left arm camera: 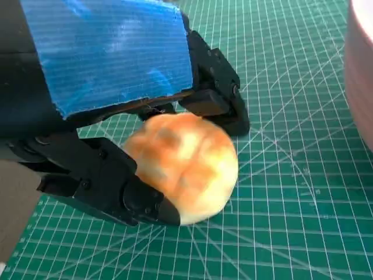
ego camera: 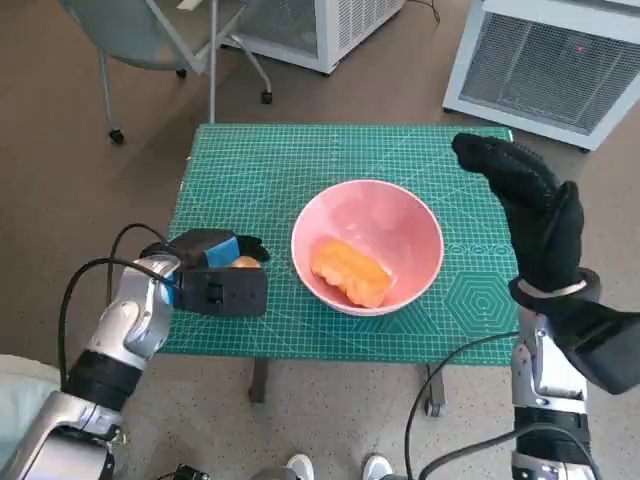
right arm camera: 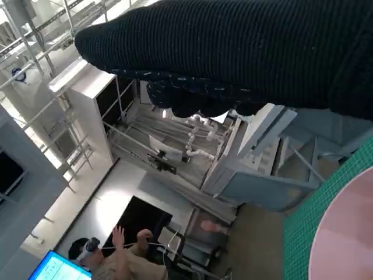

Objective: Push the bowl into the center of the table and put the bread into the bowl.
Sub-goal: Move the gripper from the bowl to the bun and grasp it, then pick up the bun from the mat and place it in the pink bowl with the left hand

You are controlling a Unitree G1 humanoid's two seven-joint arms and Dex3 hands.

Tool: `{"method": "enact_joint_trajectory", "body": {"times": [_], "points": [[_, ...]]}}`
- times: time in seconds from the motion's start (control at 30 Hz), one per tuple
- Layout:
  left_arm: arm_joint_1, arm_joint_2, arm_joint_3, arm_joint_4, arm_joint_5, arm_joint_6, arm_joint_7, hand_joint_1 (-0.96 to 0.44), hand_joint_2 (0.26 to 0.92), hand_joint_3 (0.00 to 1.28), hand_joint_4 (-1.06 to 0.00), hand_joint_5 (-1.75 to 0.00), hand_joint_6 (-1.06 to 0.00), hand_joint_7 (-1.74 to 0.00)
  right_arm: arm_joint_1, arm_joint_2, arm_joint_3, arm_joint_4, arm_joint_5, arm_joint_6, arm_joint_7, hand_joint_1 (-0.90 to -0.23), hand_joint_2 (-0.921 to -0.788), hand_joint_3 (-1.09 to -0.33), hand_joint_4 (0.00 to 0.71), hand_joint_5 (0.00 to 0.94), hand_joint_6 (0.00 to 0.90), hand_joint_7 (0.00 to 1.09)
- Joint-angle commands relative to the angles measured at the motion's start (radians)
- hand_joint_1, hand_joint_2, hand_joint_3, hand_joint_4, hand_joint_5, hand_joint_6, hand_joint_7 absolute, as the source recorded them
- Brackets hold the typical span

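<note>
The pink bowl stands near the middle of the green cutting mat, with an orange piece of bread lying inside it. At the mat's left side my left hand grips a round golden bread roll between its black fingers, low over the mat. That roll just peeks out beside the hand in the head view, a short way left of the bowl. My gloved right hand hangs above the table's right edge, fingers stretched out and holding nothing. The bowl's rim shows in the left wrist view.
A grey chair on castors stands behind the table's far left, and white slatted units behind the far right. Shoe tips show below the table's near edge. A person sits at a screen across the room.
</note>
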Motion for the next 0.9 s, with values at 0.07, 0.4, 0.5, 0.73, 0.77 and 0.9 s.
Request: {"method": "enact_joint_trajectory", "body": {"times": [0.07, 0.4, 0.5, 0.73, 0.77, 0.9], "points": [[0.022, 0.022, 0.032, -0.048, -0.029, -0.023, -0.009, 0.00, 0.864, 0.11, -0.79, -1.10, -0.68, -1.07, 0.026, -0.002, -0.002, -0.004, 0.005, 0.019, 0.007, -0.599, -0.921, -0.676, 0.118, 0.002, -0.001, 0.41], [0.023, 0.041, 0.181, -0.240, -0.196, -0.015, -0.087, 0.00, 0.868, 0.11, -0.81, -1.06, -0.65, -1.13, 0.027, 0.001, -0.001, -0.008, 0.007, 0.026, 0.010, -0.596, -0.921, -0.674, 0.117, 0.001, -0.001, 0.41], [0.020, 0.028, 0.236, -0.310, -0.263, -0.011, -0.092, 0.00, 0.869, 0.11, -0.80, -1.06, -0.65, -1.13, 0.026, 0.001, -0.001, -0.007, 0.011, 0.029, 0.012, -0.591, -0.921, -0.674, 0.116, 0.001, -0.001, 0.40], [0.005, -0.038, 0.288, -0.426, -0.358, -0.017, -0.060, 0.00, 0.870, 0.10, -0.80, -1.07, -0.65, -1.12, 0.025, -0.002, -0.003, -0.002, 0.016, 0.030, 0.020, -0.587, -0.921, -0.670, 0.116, 0.000, -0.001, 0.39], [0.002, -0.048, 0.287, -0.436, -0.360, -0.019, -0.052, 0.00, 0.870, 0.09, -0.81, -1.06, -0.66, -1.11, 0.025, -0.002, -0.004, -0.001, 0.017, 0.030, 0.022, -0.581, -0.921, -0.670, 0.116, 0.000, -0.001, 0.39], [-0.026, -0.092, 0.265, -0.455, -0.350, -0.023, -0.020, 0.00, 0.875, 0.07, -0.82, -1.03, -0.68, -1.10, 0.028, -0.006, -0.008, 0.000, 0.026, 0.032, 0.033, -0.573, -0.921, -0.670, 0.115, 0.000, -0.001, 0.39]]}}
